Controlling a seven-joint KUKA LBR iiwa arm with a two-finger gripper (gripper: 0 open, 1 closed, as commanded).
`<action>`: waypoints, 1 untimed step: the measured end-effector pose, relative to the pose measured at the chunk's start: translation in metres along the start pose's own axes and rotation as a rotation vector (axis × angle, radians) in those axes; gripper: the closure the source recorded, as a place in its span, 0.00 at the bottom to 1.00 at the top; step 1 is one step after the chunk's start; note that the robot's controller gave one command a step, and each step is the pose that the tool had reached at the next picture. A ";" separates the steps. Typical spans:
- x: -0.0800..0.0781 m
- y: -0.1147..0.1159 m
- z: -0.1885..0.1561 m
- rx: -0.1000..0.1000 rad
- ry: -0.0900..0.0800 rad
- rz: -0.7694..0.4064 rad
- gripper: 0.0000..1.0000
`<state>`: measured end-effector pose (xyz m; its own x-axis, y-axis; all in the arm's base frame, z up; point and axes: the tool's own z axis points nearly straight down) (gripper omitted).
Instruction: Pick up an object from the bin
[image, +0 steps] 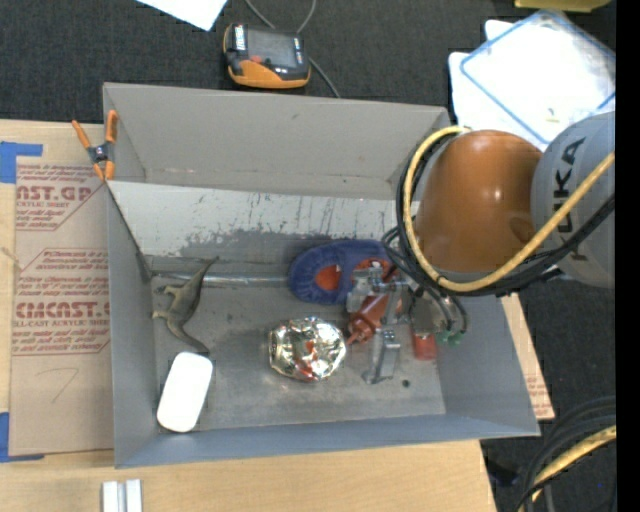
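While the robot's gripper hangs low near the right wall of the grey metal bin, a crumpled silver foil ball lies just to its left, roundish, without a clear long axis. A blue oval object with an orange centre lies behind, lengthwise along the back wall. Whether the jaws are open or closed cannot be told.

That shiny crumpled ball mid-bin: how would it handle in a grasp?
The ball looks like crinkled foil, so it is probably light and likely to dent when squeezed. Its roundish shape may roll a little if nudged.
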<state>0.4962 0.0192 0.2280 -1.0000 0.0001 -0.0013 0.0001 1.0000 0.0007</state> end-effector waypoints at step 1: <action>-0.044 0.023 0.130 0.000 -0.005 -0.036 0.00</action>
<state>0.5404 0.0421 0.0976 -0.9994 -0.0354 -0.0059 -0.0355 0.9994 0.0009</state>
